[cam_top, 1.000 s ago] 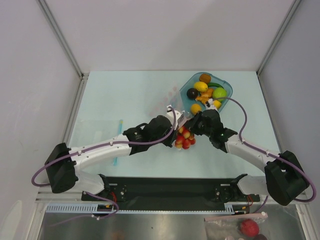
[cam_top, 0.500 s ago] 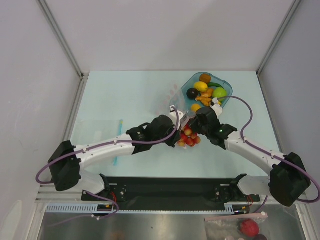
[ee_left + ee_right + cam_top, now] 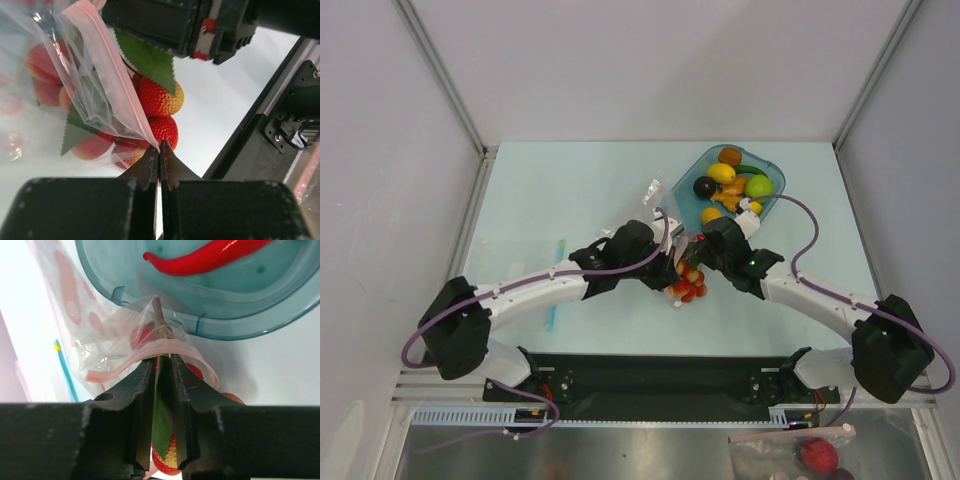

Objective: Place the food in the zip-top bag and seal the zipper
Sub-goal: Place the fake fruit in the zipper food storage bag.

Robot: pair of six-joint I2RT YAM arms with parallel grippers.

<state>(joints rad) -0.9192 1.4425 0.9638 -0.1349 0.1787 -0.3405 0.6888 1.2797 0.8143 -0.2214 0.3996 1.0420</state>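
Both wrists have stayed mid-table. The red berry cluster (image 3: 159,97) is now partly in the zip-top bag (image 3: 55,60), mid-table by the teal tray (image 3: 240,315). Left gripper (image 3: 159,152) is clamped on the zipper (image 3: 115,70). Right gripper (image 3: 163,390) is narrow around the cluster's leaf; can't tell if it's gripping. Looks like a drop-off.

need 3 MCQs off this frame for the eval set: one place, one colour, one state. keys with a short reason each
1. Where on the table does the teal tray sit?
A) near left corner
B) far right side
C) against the arm bases

2. What colour is the zipper of the zip-top bag?
A) pink
B) blue
C) green

3. On the left gripper, how do the jaws stand?
A) wide open
B) shut on a lemon
C) shut on the zipper's end

Key:
1 B, the top view shows it far right.
2 A, the left wrist view shows a pink strip.
3 C, the jaws meet, pinching the strip's end.
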